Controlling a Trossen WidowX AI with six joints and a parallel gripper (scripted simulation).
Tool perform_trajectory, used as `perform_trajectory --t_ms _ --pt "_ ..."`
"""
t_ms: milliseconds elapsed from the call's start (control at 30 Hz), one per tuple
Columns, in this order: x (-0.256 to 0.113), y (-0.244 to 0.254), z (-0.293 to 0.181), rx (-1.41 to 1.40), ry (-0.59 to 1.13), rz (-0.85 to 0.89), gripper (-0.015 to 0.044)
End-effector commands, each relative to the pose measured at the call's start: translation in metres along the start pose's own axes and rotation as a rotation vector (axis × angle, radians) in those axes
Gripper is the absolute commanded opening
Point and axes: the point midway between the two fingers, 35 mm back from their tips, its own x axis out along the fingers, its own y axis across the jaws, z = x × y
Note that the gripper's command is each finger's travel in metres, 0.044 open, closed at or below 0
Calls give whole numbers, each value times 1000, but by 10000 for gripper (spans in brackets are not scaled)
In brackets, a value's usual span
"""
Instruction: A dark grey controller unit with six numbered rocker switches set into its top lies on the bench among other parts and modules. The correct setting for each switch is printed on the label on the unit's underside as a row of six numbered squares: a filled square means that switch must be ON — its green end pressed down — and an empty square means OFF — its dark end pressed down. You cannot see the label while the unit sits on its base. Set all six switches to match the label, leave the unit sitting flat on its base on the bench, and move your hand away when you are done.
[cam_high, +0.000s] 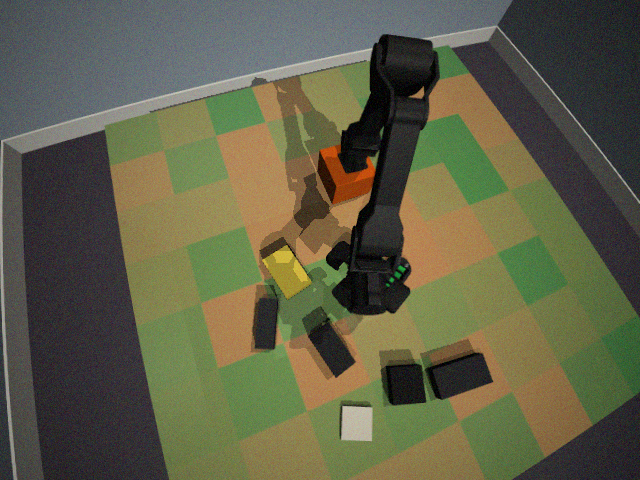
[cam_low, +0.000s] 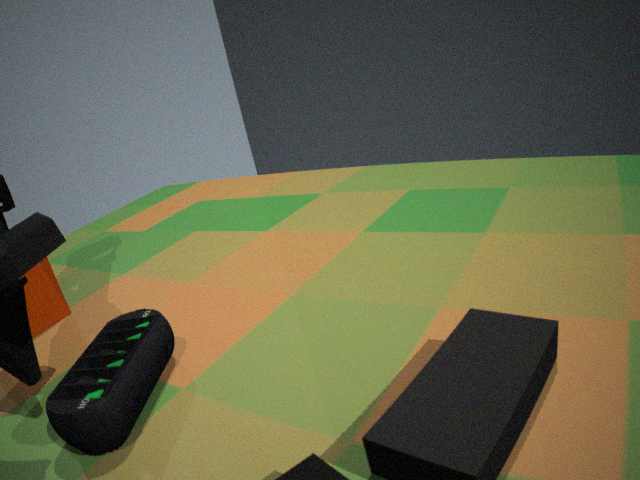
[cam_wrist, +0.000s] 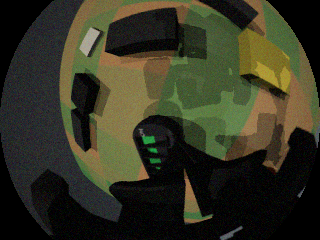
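The dark grey controller unit (cam_high: 405, 268) (cam_low: 142, 379) (cam_wrist: 162, 129) sits upright on its base, switches facing up. Green rocker ends show along its top, and a white ON mark shows near each end in the exterior view. The arm hides much of it in the top view, and the fingers hide its near part in the wrist view. I cannot read every switch position. The label underneath is hidden. My gripper (cam_low: 32, 381) (cam_wrist: 178, 144) is shut and empty. Its tips are low beside the unit's long side, at its left in the exterior view.
A yellow block (cam_high: 285, 271) (cam_wrist: 252, 50) is nearby. Dark blocks (cam_high: 266, 322) (cam_high: 331, 348) (cam_high: 405, 383) (cam_high: 460, 375) (cam_low: 465, 382) and a white square piece (cam_high: 356, 423) (cam_wrist: 90, 41) lie around. The orange block (cam_high: 351, 188) (cam_low: 43, 299) stands under the arm's base.
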Motion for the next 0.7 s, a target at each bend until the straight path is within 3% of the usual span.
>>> perform_trajectory --t_ms 0,667 --pt "-1 -15 -3 -42 -19 35 0" --pt "24 -22 -1 -44 -19 35 0"
